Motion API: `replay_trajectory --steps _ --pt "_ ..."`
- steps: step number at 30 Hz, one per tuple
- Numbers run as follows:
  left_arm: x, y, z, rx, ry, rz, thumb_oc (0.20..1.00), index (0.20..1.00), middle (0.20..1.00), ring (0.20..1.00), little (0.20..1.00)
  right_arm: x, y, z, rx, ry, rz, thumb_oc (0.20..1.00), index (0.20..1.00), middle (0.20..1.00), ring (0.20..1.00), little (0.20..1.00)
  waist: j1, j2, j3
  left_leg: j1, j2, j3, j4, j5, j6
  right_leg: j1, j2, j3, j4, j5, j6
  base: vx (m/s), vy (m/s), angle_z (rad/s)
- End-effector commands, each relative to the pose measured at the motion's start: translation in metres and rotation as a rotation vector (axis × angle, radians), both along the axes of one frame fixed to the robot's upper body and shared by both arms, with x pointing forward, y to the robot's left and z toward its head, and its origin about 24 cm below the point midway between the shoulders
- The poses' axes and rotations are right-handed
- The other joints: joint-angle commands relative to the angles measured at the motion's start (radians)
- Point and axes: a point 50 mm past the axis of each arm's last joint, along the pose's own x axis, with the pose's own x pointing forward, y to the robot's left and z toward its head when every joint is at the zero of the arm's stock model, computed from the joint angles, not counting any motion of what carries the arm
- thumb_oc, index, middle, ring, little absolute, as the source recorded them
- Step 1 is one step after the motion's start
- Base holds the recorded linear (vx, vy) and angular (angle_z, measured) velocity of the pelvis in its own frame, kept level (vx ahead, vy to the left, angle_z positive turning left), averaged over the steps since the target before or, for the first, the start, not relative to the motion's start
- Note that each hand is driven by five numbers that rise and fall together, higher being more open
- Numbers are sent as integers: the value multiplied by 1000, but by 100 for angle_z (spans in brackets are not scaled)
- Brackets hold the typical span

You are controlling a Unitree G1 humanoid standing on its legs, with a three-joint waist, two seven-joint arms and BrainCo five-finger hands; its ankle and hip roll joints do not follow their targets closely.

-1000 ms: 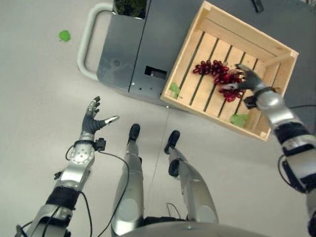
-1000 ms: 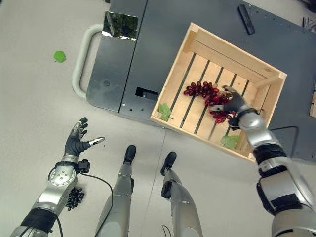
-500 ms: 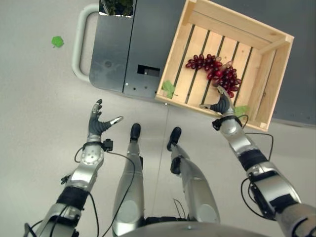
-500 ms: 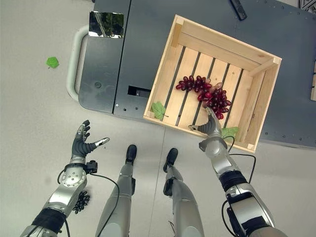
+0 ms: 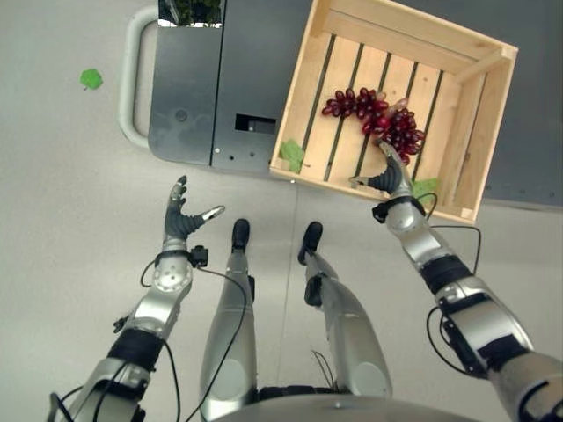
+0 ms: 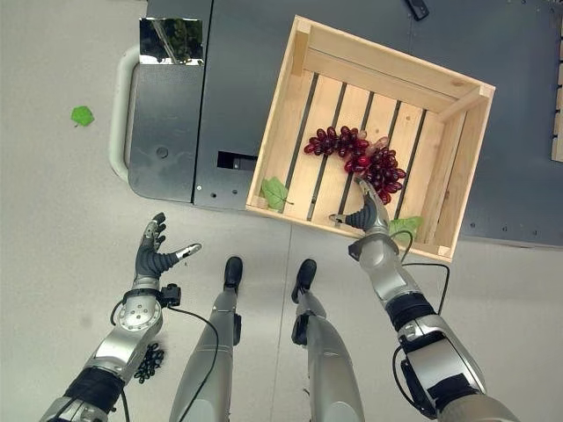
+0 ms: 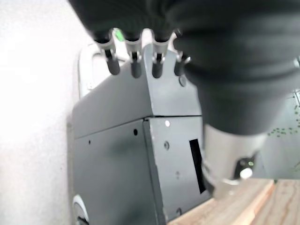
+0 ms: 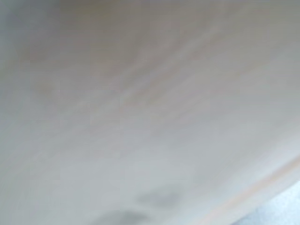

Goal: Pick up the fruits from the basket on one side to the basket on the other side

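A bunch of red grapes [image 5: 376, 117] lies on the slats of a pale wooden crate [image 5: 296, 92], with two green leaves [image 6: 274, 191] near its front wall. My right hand [image 5: 388, 179] is open at the crate's near rim, just short of the grapes, fingers pointing at them and thumb spread. It holds nothing. My left hand [image 5: 182, 221] hovers open over the floor to the left, fingers straight [image 7: 134, 60], also holding nothing. A small dark bunch of grapes [image 6: 148, 360] lies on the floor beside my left forearm.
The crate stands on a dark grey cart [image 5: 195, 105] with a pale looped handle [image 5: 128, 92] on its left side. A loose green leaf [image 5: 91, 79] lies on the floor beyond the handle. Grey floor stretches around my left hand.
My right hand has drawn back from the red grapes to the crate's near rim, leaving them on the slats. The camera has shifted. The left hand has hardly moved.
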Motion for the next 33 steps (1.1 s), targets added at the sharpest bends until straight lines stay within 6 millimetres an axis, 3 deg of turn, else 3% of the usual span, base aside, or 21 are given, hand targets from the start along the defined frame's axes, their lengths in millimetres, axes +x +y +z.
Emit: replay_trajectory --steps 1,6,14,19,29,33 --pt "-6 6 9 37 -69 27 1000 1000 1000 1000 1000 -12 -20 12 -100 -64 -14 1000 1000 1000 1000 1000 -27 20 -18 -5 -38 23 42 -51 56 34 -61 8 96 -140 135 0 0 0" --pt "-10 12 10 32 -71 44 1000 1000 1000 1000 1000 -37 -43 31 -82 -167 -48 1000 1000 1000 1000 1000 -42 -3 -18 3 -39 13 34 -46 58 42 -65 -1 95 -139 134 0 0 0" --pt "-15 15 10 31 -65 32 1000 1000 1000 1000 1000 -66 -63 44 -109 -241 -93 1000 1000 1000 1000 1000 -49 -12 -18 19 -40 11 33 -49 56 60 -66 -7 90 -141 134 9 -4 2" --pt "-16 18 11 35 -67 33 1000 1000 1000 1000 1000 -73 -69 49 -129 -260 -111 1000 1000 1000 1000 1000 -53 -19 -18 24 -39 14 40 -54 58 69 -64 2 86 -139 136 0 0 0" --pt "-12 8 11 21 -63 -10 1000 1000 1000 1000 1000 -50 -52 54 -133 -254 -75 1000 1000 1000 1000 1000 -33 2 -18 15 -43 12 44 -55 58 62 -65 -2 93 -146 132 0 0 0" --pt "-10 8 12 21 -62 -22 1000 1000 1000 1000 1000 -33 -49 74 -189 -275 -57 1000 1000 1000 1000 1000 -22 10 -18 7 -43 10 44 -53 57 53 -65 -3 93 -145 131 0 0 0"
